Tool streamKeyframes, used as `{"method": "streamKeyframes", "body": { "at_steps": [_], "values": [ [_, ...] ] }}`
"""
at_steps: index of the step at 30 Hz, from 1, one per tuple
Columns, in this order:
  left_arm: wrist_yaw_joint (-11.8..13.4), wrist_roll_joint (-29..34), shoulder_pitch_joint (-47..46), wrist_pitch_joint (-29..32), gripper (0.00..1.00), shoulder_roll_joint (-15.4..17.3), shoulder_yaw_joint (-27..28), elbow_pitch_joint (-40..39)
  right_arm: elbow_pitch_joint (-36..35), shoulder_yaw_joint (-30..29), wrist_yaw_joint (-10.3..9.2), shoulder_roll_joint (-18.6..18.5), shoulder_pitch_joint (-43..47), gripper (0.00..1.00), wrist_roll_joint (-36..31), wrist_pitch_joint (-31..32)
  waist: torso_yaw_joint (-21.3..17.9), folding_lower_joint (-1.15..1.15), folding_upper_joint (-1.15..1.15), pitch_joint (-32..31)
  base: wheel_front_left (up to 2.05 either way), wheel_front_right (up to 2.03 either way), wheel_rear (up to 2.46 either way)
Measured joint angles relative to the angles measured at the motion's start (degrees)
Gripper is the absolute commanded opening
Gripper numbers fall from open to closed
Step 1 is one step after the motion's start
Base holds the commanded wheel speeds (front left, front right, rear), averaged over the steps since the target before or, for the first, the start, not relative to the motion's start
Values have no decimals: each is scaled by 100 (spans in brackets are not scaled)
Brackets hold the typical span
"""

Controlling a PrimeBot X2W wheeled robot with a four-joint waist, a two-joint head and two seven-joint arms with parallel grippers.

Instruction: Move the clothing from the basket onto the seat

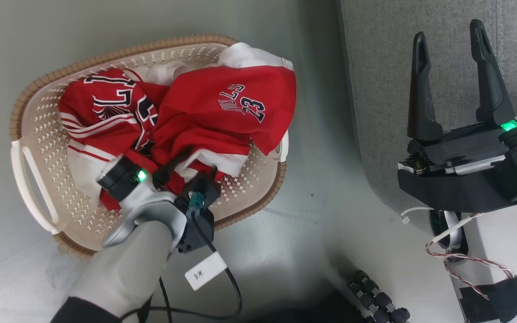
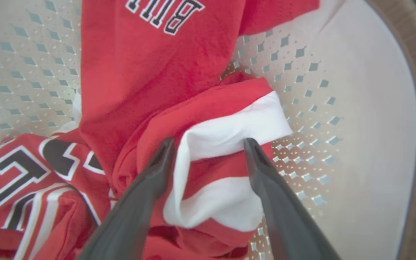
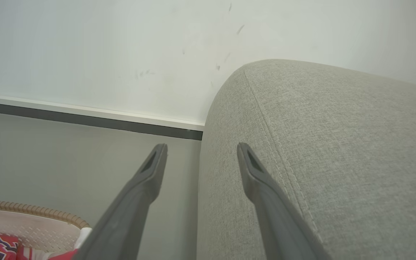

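Clothing [image 1: 186, 116] is all in the basket [image 1: 38, 112], none on the seat [image 1: 375, 89] yet, left gripper [image 2: 208, 142] wide open straddling a white-trimmed fold, right gripper [image 1: 448, 30] open too, over the seat's edge.

The left forearm [image 1: 128, 264] is pale grey with a black cuff [image 1: 83, 314], a small green light [image 1: 141, 176], a white handwritten tag [image 1: 205, 270] and a black cable [image 1: 234, 291]. The right gripper [image 1: 449, 33] has long dark slotted fingers [image 1: 487, 80]; twisted red-white wires [image 1: 460, 264] hang below.

Bright, diffuse light is seen; soft shadows are cast on the floor [image 1: 285, 224]; the left wrist view is slightly blurred.
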Motion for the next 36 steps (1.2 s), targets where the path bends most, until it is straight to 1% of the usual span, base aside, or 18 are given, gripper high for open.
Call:
{"method": "streamKeyframes", "body": {
  "at_steps": [2, 3, 4, 6, 10, 14, 20, 22, 27, 31, 36],
  "values": [
    [67, -1, -77, -1, 100, -14, 41, 90, 2, 9, 0, 1, -3, 100, -4, 0, -8, 0, 0, 27, 0, 0, 0],
    [105, -1, -109, -5, 87, -22, 56, 138, 7, 11, 0, 1, -4, 100, -16, 0, -9, 0, 0, 34, 0, 0, 0],
    [108, -4, -137, -47, 45, -29, 73, 172, 11, 13, 0, 1, -6, 100, -27, 0, -7, 0, 0, 38, 0, 0, 0],
    [157, -19, -157, -102, 0, -49, 99, 246, 54, 14, 0, 3, -9, 100, -42, 0, -1, 0, 0, 29, 0, 0, 0],
    [159, -109, -157, -209, 0, -83, 135, 323, 153, 13, 0, 4, -13, 100, -42, 0, 31, 0, 0, -42, 0, 0, 0],
    [250, -396, -156, -354, 0, -144, 363, 333, 337, 26, 27, 29, -55, 100, -41, 0, 79, 0, -1, -173, 0, 0, 0],
    [236, -742, -144, -448, 0, -172, 534, 237, 608, 69, 85, 69, -119, 100, -40, 0, 178, -1, -1, -485, 0, 0, 0],
    [193, -881, -141, -453, 0, -180, 565, 157, 677, 74, 101, 71, -118, 100, -38, 0, 220, -2, -1, -618, 0, 0, 0],
    [129, -940, -142, -454, 0, -194, 544, -42, 866, 34, 137, 67, -115, 100, -30, 0, 318, -2, -1, -903, 0, 0, 0],
    [-9, -1069, -144, -454, 0, -221, 547, -524, 1078, -62, 158, 20, -30, 100, 13, 0, 477, -2, -1, -1284, 0, 0, 0],
    [-110, -1374, -142, -454, 0, -230, 553, -947, 1291, -136, 159, -45, 194, 100, 29, 0, 671, -2, -1, -1676, 0, 0, 0]
  ]
}}
